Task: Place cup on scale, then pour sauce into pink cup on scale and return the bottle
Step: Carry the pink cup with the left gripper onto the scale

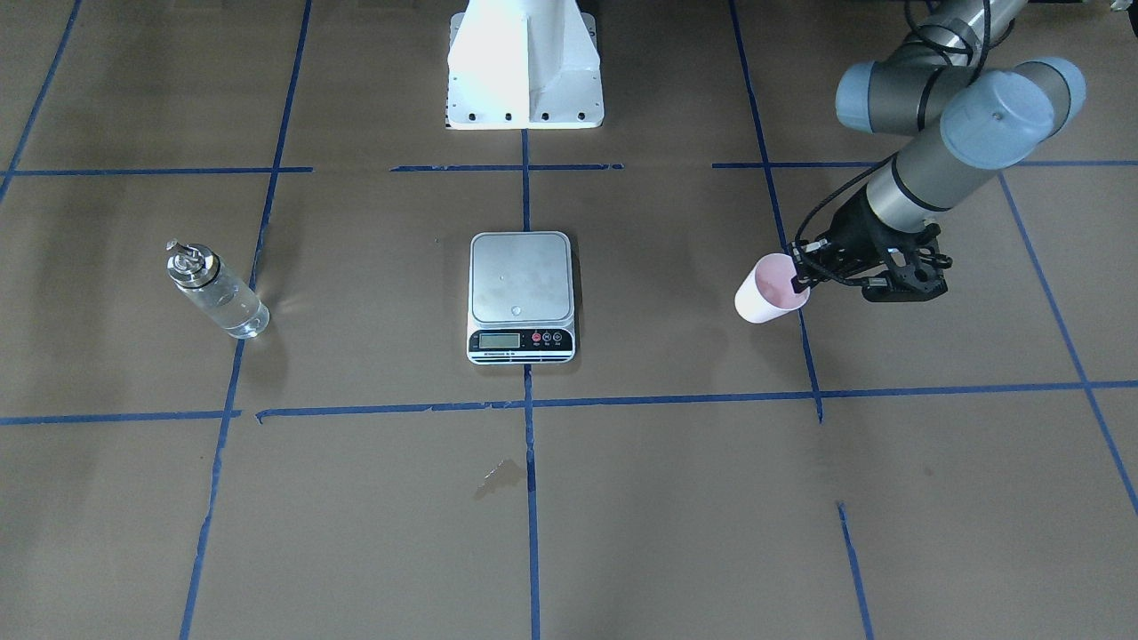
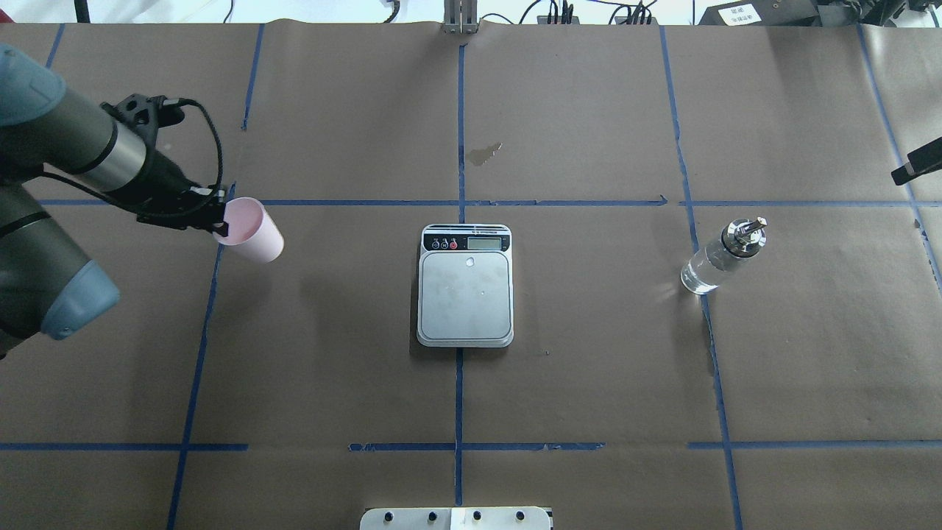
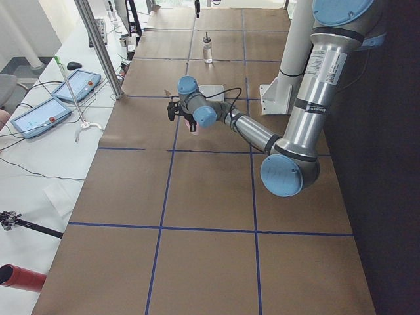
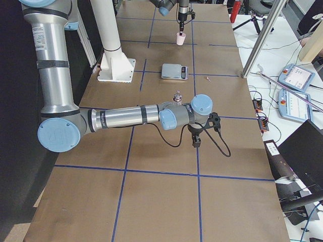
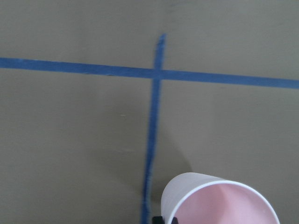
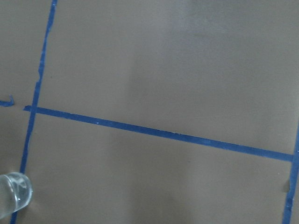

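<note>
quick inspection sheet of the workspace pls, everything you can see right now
surface: brown paper table with a blue tape grid; one dark stain on the operators' side of the scale
scale: centre, platform bare
bottle: upright on the robot's right side, capped, clear sauce inside, untouched
cup: not on the scale, held at its rim on the robot's left side
clutter: nothing seen
grippers: left gripper shut on the cup; right gripper hangs near the bottle without touching it, open
cables: black cable loops at the left wrist; another at the right wrist
surroundings: tablets on a side bench; white pedestal
</note>
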### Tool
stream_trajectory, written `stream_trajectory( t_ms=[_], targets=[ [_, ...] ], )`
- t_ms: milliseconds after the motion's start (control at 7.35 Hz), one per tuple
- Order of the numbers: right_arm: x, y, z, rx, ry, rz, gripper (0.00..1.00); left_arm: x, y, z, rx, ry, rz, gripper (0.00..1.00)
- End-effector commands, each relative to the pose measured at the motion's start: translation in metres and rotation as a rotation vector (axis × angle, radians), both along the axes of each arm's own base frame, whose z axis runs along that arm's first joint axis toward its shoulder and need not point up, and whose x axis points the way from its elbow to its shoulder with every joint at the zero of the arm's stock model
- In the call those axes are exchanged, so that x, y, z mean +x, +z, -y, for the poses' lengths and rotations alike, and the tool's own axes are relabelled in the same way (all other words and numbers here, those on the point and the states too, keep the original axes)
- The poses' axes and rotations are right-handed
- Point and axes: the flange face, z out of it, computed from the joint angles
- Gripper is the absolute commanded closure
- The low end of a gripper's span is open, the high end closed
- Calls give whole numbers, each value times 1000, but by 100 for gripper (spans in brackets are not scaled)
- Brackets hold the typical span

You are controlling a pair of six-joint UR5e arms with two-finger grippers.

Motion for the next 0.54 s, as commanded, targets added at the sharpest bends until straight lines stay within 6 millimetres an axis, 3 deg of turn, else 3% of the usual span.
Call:
stream_trajectory(
  t_ms=[0, 136, 272, 408],
  targets=[
    [-25, -28, -8, 3, 40, 79, 0, 76, -126, -17, -130, -33, -98, 100],
    [-51, -45, -15, -8, 85, 139, 0, 122, -171, -23, -131, -53, -111, 100],
    [-65, -51, -27, -15, 122, 195, 0, 164, -185, -37, -120, -84, -82, 100],
    [-65, -50, -39, -5, 140, 234, 0, 186, -180, -52, -97, -97, -56, 100]
  ],
)
